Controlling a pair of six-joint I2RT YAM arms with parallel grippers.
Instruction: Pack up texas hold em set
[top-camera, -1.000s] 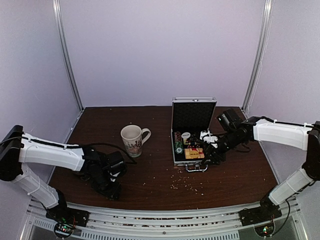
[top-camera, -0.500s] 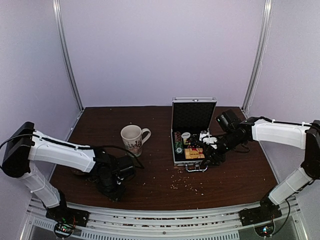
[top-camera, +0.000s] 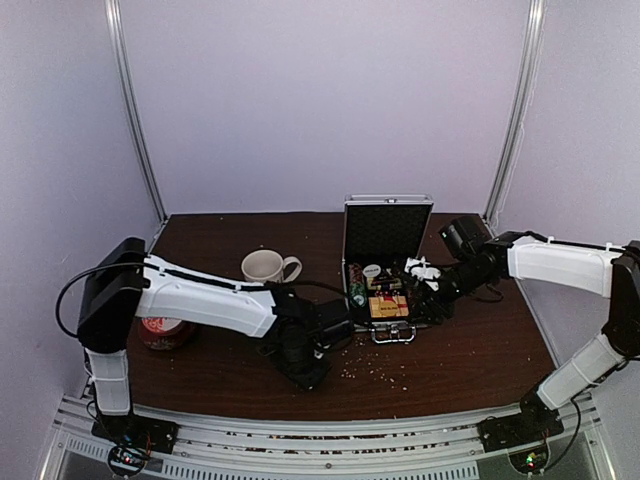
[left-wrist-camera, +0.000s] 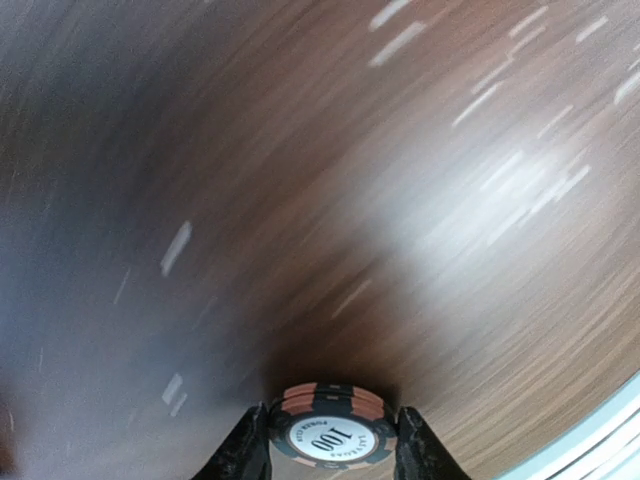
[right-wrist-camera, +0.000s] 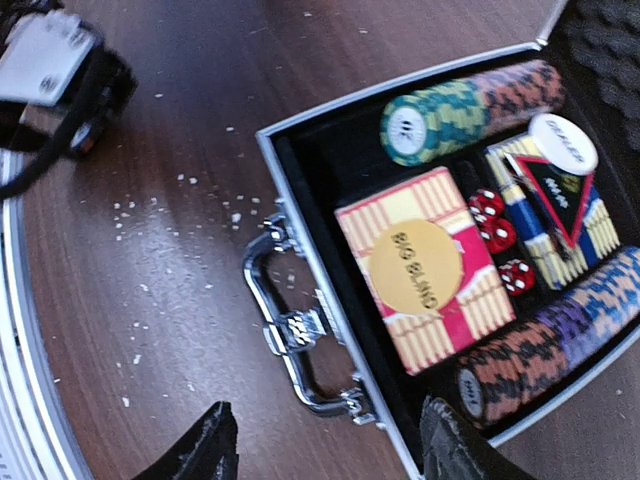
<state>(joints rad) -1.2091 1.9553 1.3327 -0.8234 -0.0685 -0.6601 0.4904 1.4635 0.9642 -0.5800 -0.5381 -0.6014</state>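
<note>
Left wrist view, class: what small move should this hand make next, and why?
Probably carry the chip stack across to the open case and lower it in. The left hand grips the chips above the table, short of the case, whose lid stands up. Which slot has room I cannot tell.

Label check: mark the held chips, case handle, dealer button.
held chips (left-wrist-camera: 330, 437): left wrist view, printed white face.
case handle (right-wrist-camera: 285, 335): right wrist view, middle of metal loop.
dealer button (right-wrist-camera: 563, 143): right wrist view, white top.

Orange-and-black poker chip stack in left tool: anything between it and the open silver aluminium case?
Nothing visible. Only crumb-strewn brown table separates chip stack from case; white patterned mug sits off that line.
</note>
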